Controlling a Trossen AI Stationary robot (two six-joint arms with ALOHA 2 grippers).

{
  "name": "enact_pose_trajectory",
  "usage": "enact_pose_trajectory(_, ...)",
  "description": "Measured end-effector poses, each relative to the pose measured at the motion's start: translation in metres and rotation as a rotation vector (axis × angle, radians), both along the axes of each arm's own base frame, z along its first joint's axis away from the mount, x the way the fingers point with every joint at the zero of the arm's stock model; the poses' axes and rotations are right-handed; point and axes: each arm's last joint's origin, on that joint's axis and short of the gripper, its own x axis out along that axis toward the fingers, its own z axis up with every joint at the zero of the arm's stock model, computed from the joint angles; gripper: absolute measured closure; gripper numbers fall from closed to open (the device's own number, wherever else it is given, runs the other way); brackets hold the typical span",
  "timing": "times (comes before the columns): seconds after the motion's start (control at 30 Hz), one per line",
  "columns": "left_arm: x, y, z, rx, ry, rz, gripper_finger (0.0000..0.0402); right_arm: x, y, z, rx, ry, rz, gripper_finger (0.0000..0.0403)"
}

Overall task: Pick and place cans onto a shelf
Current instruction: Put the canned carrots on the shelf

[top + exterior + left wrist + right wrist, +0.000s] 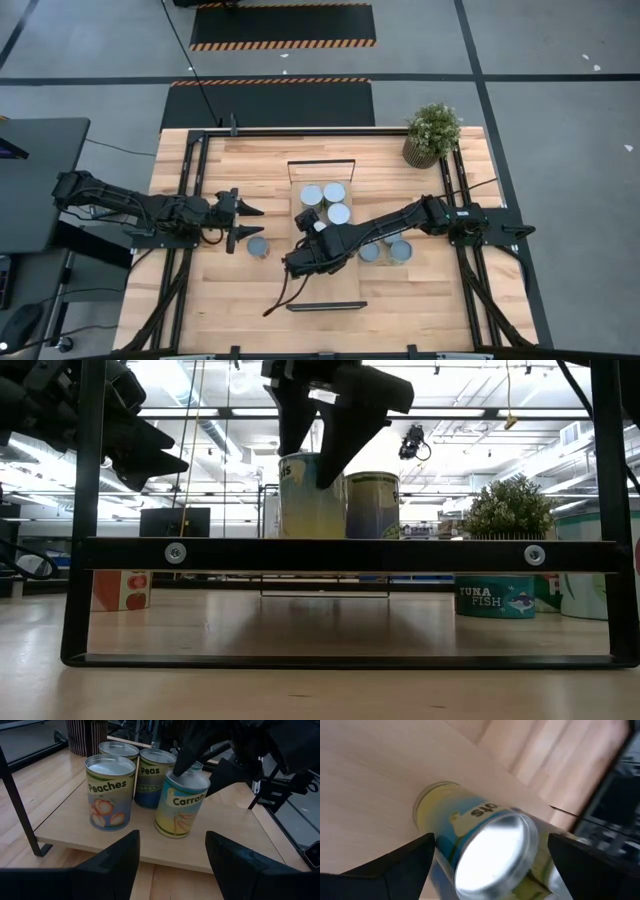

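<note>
Carrots can (180, 804): cylindrical, shiny metal lid, upright on light-wood shelf (235, 837); right gripper (326, 455) fingers straddling it, contact unclear.

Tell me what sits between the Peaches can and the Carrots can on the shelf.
Nothing: in the left wrist view a bare strip of shelf separates the Peaches can from the Carrots can. The Peas can stands behind that gap.

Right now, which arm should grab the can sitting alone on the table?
The left one, probably. The left gripper is open and empty, right beside that lone can. The right gripper is busy over the carrots can on the shelf.
</note>
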Motion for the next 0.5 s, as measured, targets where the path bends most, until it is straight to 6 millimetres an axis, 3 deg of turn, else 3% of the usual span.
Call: enact_pose_trajectory(0.5, 0.000, 0.000, 0.000, -0.001, 0.000, 0.000, 0.0170, 0.005, -0.022, 0.002, -0.057, -0.090, -0.162, 0.0007)
